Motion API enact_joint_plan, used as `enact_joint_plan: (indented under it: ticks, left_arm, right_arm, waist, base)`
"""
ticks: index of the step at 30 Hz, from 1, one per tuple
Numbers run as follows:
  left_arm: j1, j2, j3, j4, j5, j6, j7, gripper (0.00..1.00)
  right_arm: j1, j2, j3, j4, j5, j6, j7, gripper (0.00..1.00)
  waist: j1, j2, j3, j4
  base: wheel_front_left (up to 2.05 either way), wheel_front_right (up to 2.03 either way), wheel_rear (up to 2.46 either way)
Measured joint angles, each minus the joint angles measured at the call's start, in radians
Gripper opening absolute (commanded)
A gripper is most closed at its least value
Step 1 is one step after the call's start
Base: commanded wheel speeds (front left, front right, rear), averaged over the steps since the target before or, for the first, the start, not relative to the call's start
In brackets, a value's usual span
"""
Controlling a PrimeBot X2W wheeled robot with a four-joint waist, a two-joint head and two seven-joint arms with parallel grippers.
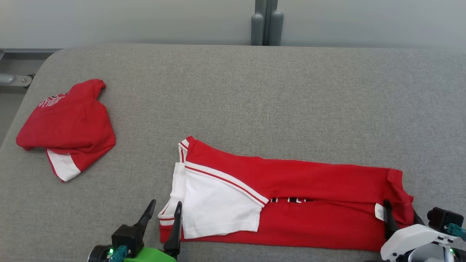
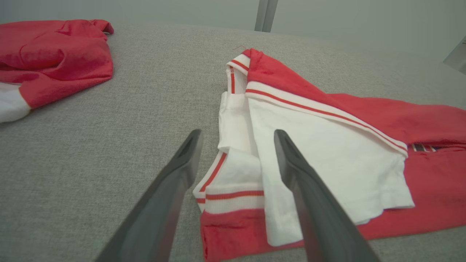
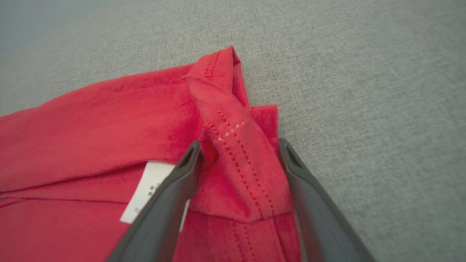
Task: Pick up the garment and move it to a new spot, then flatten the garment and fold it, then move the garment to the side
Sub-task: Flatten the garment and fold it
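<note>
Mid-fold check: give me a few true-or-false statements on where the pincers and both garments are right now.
1. Both the left pincer and the right pincer stand open. True.
2. The long garment lies in a crumpled heap. False: it lies as a long folded strip.
3. A second red garment lies off to the left on the grey table. True.
4. The right pincer is at the white sleeve. False: it straddles the red hem; the left pincer is by the sleeve.
</note>
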Motion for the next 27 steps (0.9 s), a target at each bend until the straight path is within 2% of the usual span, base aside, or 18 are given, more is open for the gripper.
enact_joint_plan:
  ticks: [2,5,6,13,20,23,27]
  left_arm:
    - [0.0,0.0,0.001,0.0,0.0,0.0,0.0,1.0]
    - [0.0,0.0,0.0,0.0,-0.002,0.0,0.0,1.0]
    - [0.0,-0.001,0.0,0.0,-0.004,0.0,0.0,1.0]
    - [0.0,-0.001,0.001,0.001,-0.019,-0.001,0.0,1.0]
    - [-0.001,-0.001,-0.007,-0.001,-0.032,-0.001,0.0,1.0]
    - [-0.001,-0.001,-0.01,0.0,-0.036,-0.003,0.0,1.0]
    - [-0.001,-0.001,-0.015,0.002,-0.043,-0.003,0.0,1.0]
  right_arm:
    - [-0.009,-0.004,0.019,0.019,0.011,0.0,-0.001,1.0]
    - [-0.026,-0.012,0.047,0.041,0.026,-0.001,-0.001,0.02]
    - [-0.029,-0.015,0.055,0.048,0.03,0.0,-0.002,0.0]
    - [-0.064,-0.033,0.06,0.082,0.058,0.003,-0.004,0.0]
    - [-0.09,-0.089,-0.079,0.076,0.012,0.001,0.002,0.0]
    - [-0.091,-0.085,-0.1,0.032,-0.02,0.001,0.002,0.0]
    - [-0.091,-0.056,-0.048,-0.074,-0.043,0.001,0.002,0.0]
  waist:
    - [0.0,0.0,0.001,0.002]
    - [0.0,0.0,0.004,0.003]
    - [0.0,0.0,0.004,0.004]
    - [0.0,0.0,0.01,0.001]
    - [0.0,0.0,0.02,-0.006]
    - [0.0,0.0,0.023,-0.01]
    - [0.0,0.0,0.022,-0.019]
  base:
    - [0.0,0.0,0.0]
    - [0.0,0.0,0.0]
    - [0.0,0.0,0.0]
    - [0.0,0.0,0.0]
    - [0.0,0.0,0.0]
    - [0.0,0.0,0.0]
    - [0.0,0.0,0.0]
